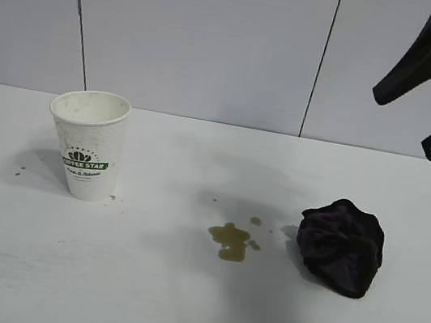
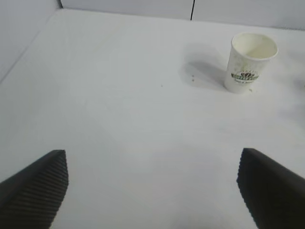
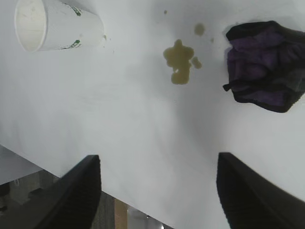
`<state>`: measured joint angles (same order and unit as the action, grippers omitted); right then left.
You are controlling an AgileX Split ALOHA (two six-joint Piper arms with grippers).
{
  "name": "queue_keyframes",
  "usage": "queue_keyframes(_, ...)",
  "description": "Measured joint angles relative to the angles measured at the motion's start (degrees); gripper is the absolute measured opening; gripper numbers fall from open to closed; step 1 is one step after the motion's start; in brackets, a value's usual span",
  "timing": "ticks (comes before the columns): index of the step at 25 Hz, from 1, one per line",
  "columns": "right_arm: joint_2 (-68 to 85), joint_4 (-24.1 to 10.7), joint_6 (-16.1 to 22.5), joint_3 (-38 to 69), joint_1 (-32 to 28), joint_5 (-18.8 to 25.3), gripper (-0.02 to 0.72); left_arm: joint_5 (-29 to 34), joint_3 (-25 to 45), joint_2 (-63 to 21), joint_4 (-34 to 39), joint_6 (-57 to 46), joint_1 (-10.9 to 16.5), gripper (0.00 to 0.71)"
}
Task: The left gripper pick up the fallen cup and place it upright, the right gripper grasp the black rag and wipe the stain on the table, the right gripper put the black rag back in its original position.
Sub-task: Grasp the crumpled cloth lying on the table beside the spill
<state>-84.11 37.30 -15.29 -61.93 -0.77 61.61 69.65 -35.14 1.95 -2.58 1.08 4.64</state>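
Note:
The white ribbed cup (image 1: 87, 144) with the green-and-black logo stands upright at the left of the white table (image 1: 139, 281); it also shows in the left wrist view (image 2: 249, 62) and the right wrist view (image 3: 52, 26). The yellowish-brown stain (image 1: 231, 240) lies near the middle, with small droplets around it (image 3: 180, 61). The black rag (image 1: 342, 245) sits just right of the stain (image 3: 264, 64). My right gripper (image 1: 406, 124) is open and empty, high above the rag at the upper right. My left gripper (image 2: 152, 164) is open and empty, well back from the cup, out of the exterior view.
A grey panelled wall (image 1: 202, 36) stands behind the table. The table's near edge (image 3: 71, 179) shows in the right wrist view, with floor beyond it. Small brown specks (image 1: 20, 172) lie left of the cup.

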Motion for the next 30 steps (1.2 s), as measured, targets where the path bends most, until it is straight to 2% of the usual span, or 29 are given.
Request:
queue_keyframes(6, 0.0, -3.7, -0.4, 0.0, 0.0, 0.4, 0.473, -1.8, 5.7, 0.0, 3.0, -0.4, -2.7, 0.694)
queue_keyframes(10, 0.0, -10.1, -0.4, 0.0, 0.0, 0.5, 0.473, -3.9, 7.1, 0.0, 3.1, -0.5, -4.6, 0.694)
queue_keyframes(14, 0.0, -15.4, 0.5, 0.3, 0.0, -3.9, 0.473, -4.6, 7.6, 0.0, 3.1, -0.5, -5.4, 0.694)
queue_keyframes(17, -0.9, -16.8, 0.6, 0.3, 0.0, -7.9, 0.473, -4.9, 7.6, 0.0, 3.1, -0.5, -5.4, 0.694)
queue_keyframes(21, -5.3, -18.3, 0.6, 0.3, 0.6, -8.9, 0.473, -5.0, 7.6, 0.0, 3.1, -0.5, -5.6, 0.694)
queue_keyframes(25, -11.2, -19.8, 0.6, -0.6, 3.8, -9.7, 0.475, -5.0, 7.6, 0.0, 3.1, -0.5, -6.0, 0.694)
queue_keyframes(30, -17.0, -19.8, 1.8, -4.5, 7.4, -13.8, 0.538, -5.0, 7.6, 0.0, 3.1, -0.6, -7.2, 0.694)
